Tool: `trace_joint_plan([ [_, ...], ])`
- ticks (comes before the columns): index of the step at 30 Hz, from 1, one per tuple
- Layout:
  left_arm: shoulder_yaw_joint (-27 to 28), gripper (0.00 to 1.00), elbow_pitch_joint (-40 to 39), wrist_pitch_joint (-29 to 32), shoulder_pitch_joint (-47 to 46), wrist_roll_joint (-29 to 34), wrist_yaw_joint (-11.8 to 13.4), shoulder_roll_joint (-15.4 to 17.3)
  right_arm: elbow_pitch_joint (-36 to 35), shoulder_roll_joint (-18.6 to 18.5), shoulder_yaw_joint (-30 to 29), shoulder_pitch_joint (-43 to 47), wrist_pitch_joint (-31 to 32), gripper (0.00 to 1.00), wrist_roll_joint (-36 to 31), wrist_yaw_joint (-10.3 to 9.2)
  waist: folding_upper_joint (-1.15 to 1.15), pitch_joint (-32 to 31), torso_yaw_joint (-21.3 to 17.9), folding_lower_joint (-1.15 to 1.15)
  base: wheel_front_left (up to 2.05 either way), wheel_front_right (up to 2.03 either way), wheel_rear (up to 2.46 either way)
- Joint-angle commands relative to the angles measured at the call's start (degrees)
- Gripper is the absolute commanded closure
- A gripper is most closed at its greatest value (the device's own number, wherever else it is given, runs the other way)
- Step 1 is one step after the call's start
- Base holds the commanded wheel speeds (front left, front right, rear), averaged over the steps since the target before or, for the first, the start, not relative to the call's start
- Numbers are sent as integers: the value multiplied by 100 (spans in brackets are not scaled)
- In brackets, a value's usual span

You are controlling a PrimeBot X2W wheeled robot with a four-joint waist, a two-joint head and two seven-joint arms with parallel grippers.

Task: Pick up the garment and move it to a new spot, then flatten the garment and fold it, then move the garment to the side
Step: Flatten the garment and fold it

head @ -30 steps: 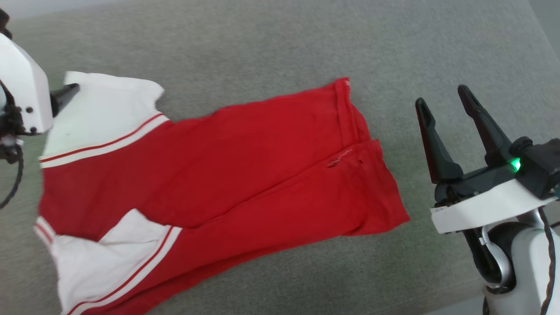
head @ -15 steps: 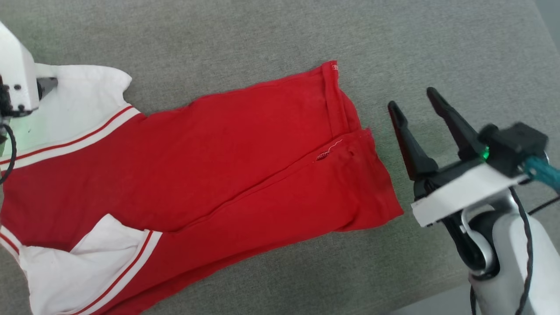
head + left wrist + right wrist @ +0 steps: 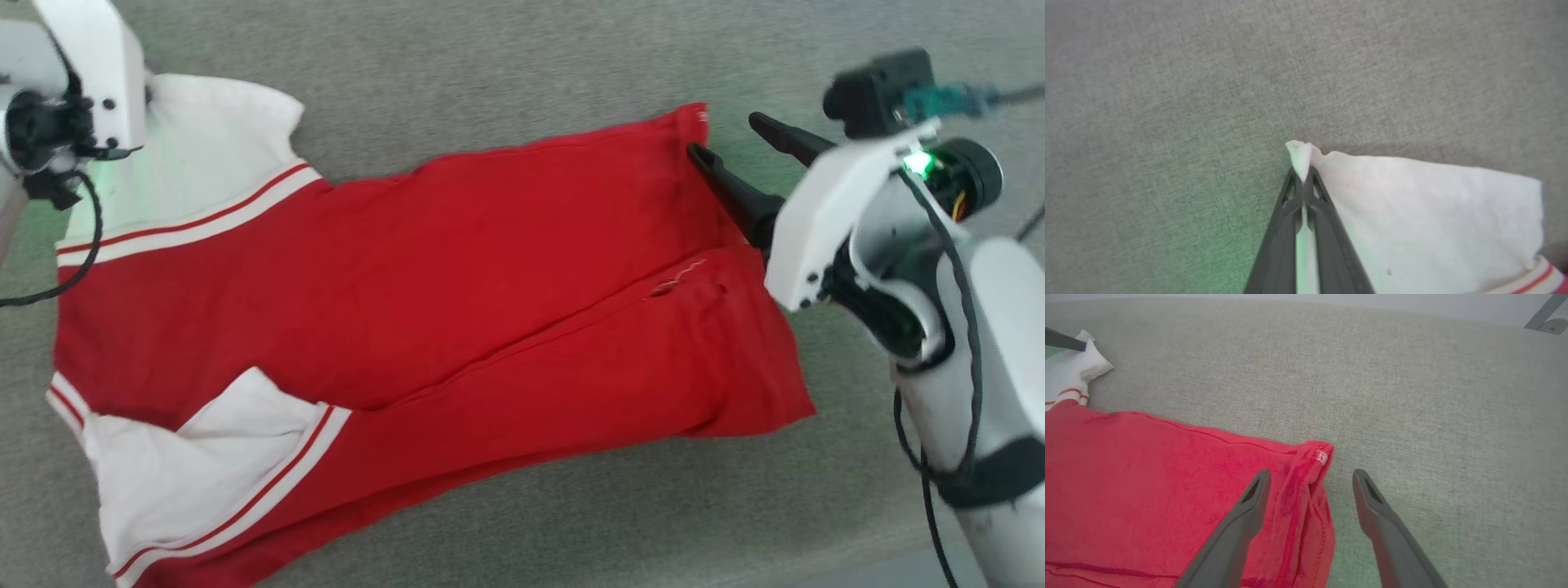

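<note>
The garment [image 3: 424, 269], a red T-shirt with white sleeves, lies folded lengthwise on the grey fabric surface, sleeves to the left. In the left wrist view my left gripper [image 3: 1303, 173] is shut on the far corner of the upper white sleeve [image 3: 1412, 212], and a tuft of white cloth pokes out past its tips. My right gripper [image 3: 725, 136] is open at the garment's upper right hem corner [image 3: 694, 118]. In the right wrist view its fingers [image 3: 1249, 506] straddle that hem corner [image 3: 1318, 455], one over the red cloth and one over the bare surface.
The grey fabric surface [image 3: 506, 73] stretches wide beyond and to the right of the garment. Its front edge shows at the lower right [image 3: 882, 563]. A metal leg [image 3: 1545, 316] stands past the far edge in the right wrist view.
My left gripper has shut on the white sleeve corner. My right gripper has swung down and left from beside the garment to straddle its hem corner. The head camera has shifted too.
</note>
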Motion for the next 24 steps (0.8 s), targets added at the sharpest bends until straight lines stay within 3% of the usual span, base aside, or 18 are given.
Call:
trace_joint_plan([
  [1,-45,100,68,-55,43,6,-51,-91,89,-4,22,-144,110,0,51,-2,0,24,74,0,0,0,0],
  [9,-90,100,387,-267,-133,49,-256,-475,1347,33,386,-882,1528,0,342,-2,0,15,342,0,0,0,0],
  [11,-90,100,461,-348,-162,51,-290,-553,1547,66,477,-939,1802,73,453,-1,0,0,395,0,0,0,0],
  [12,-92,100,484,-394,-174,55,-314,-599,1624,53,450,-1001,1864,100,467,-1,0,-11,430,0,0,0,0],
  [24,-31,100,463,-441,-256,-166,-459,-734,1340,-349,406,-1036,1566,100,576,-2,0,-396,810,0,0,0,0],
])
